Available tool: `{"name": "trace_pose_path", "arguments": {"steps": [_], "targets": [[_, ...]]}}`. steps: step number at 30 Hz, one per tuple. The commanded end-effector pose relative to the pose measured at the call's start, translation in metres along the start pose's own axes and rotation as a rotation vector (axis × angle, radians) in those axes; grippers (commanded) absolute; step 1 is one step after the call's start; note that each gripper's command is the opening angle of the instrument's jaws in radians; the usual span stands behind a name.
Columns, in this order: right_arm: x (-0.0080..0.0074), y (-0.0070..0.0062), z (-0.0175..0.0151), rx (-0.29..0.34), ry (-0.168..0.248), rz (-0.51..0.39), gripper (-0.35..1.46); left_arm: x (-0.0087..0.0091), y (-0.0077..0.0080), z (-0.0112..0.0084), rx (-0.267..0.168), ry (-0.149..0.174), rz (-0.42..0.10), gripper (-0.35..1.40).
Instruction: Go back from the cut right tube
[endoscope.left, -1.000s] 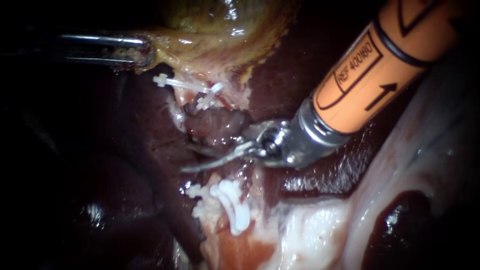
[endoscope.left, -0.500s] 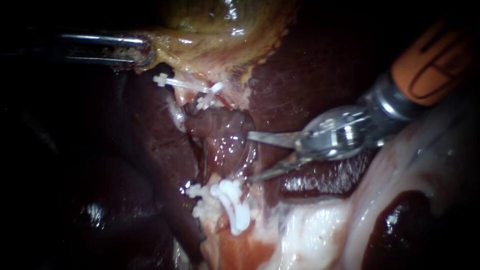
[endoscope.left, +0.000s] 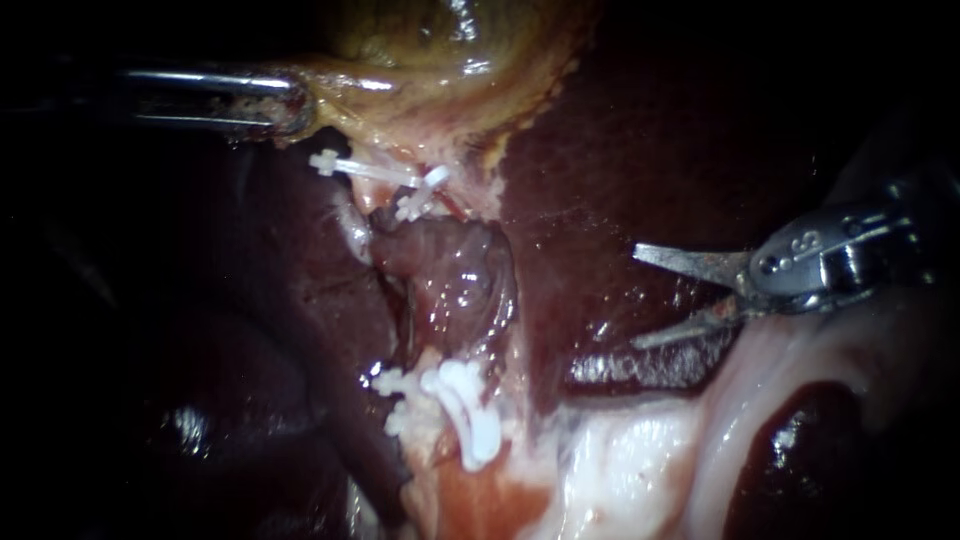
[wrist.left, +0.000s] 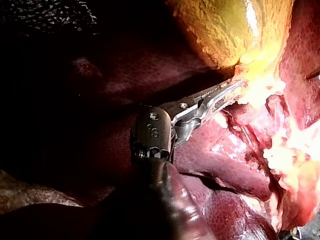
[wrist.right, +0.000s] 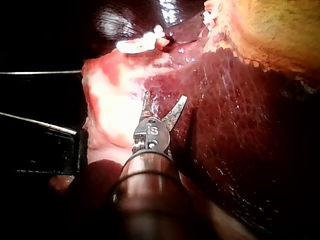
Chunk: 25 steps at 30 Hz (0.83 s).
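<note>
White clips (endoscope.left: 420, 195) sit under the yellow-green gallbladder (endoscope.left: 440, 60), and more white clips (endoscope.left: 462, 405) lie lower down. Between the two groups a dark pink cut tube end (endoscope.left: 450, 270) shows. My right instrument (endoscope.left: 640, 297) is well to the right of it, over the liver (endoscope.left: 620, 150), its two thin blades open with nothing between them. In the right wrist view the same right instrument (wrist.right: 164, 102) stands open, its blades over pale tissue and liver. My left instrument (endoscope.left: 285, 105) is shut on the gallbladder's edge (wrist.left: 250, 80); the left wrist view shows the left instrument (wrist.left: 232, 92) gripping the yellow tissue.
Pale whitish tissue (endoscope.left: 640, 460) fills the lower right under my right instrument. Dark liver (endoscope.left: 250, 330) lies to the left of the clips. A dark metal bar (wrist.right: 40, 130) shows beside the pale tissue in the right wrist view.
My right instrument has drawn back to the right, away from the cut tube, and its blades are still open. The left instrument and the clips have stayed put.
</note>
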Motion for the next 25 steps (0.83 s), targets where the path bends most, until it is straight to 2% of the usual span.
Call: {"name": "trace_pose_path", "arguments": {"steps": [1,5,7,10,23,25], "targets": [[0.0000,0.0000,0.0001,0.001,0.000,0.001,1.41,-0.0004,-0.0001,0.0006,0.006,0.001,0.003,-0.35],[0.0000,0.0000,0.0001,0.001,0.000,0.001,1.41,-0.0020,-0.0010,0.0028,0.000,0.003,0.014,-0.35],[-0.0001,0.0000,0.0001,0.001,0.000,0.001,1.41,-0.0029,-0.0016,0.0040,-0.001,-0.009,0.026,-0.35],[-0.0001,0.0001,0.0001,0.001,0.000,0.002,1.43,-0.0041,-0.0020,0.0051,-0.005,-0.020,0.015,-0.35],[0.0000,0.0002,0.0001,0.003,0.000,0.003,1.43,-0.0043,-0.0021,0.0054,-0.006,-0.023,0.017,-0.35],[0.0002,0.0004,0.0002,0.027,0.000,0.005,1.43,-0.0043,-0.0020,0.0053,-0.006,-0.023,0.017,-0.35]]}}
